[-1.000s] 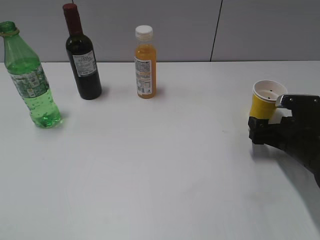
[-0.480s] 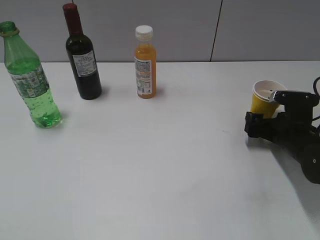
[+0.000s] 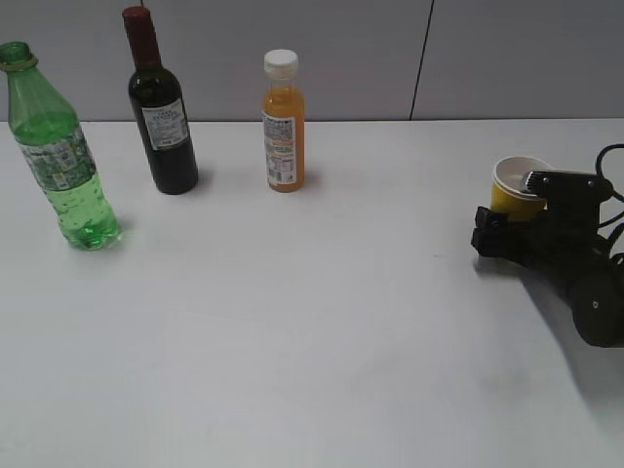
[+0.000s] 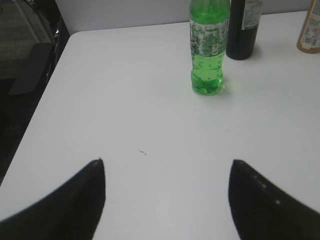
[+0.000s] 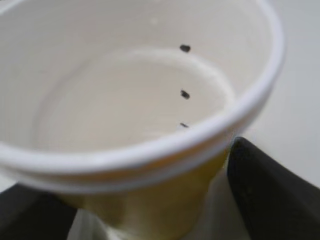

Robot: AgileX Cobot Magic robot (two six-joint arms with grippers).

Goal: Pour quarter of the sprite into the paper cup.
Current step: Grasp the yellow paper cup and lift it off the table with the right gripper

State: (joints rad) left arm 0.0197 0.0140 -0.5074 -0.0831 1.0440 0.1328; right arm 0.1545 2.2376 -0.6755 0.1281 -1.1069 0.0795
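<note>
At the right of the frame, the right gripper (image 3: 515, 222) has its fingers spread around the paper cup (image 3: 517, 188), probably to steady it for pouring. The left gripper (image 4: 167, 192) is spread wide, facing the sprite (image 4: 209, 47).

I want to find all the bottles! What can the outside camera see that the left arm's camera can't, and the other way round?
Only the exterior view shows the whole wine bottle with its red cap, the whole orange juice bottle, the paper cup and the right gripper around it. Only the left wrist view shows the left gripper, open, and the table's left edge. Both show the sprite standing on the white table, with the wine bottle behind it.
</note>
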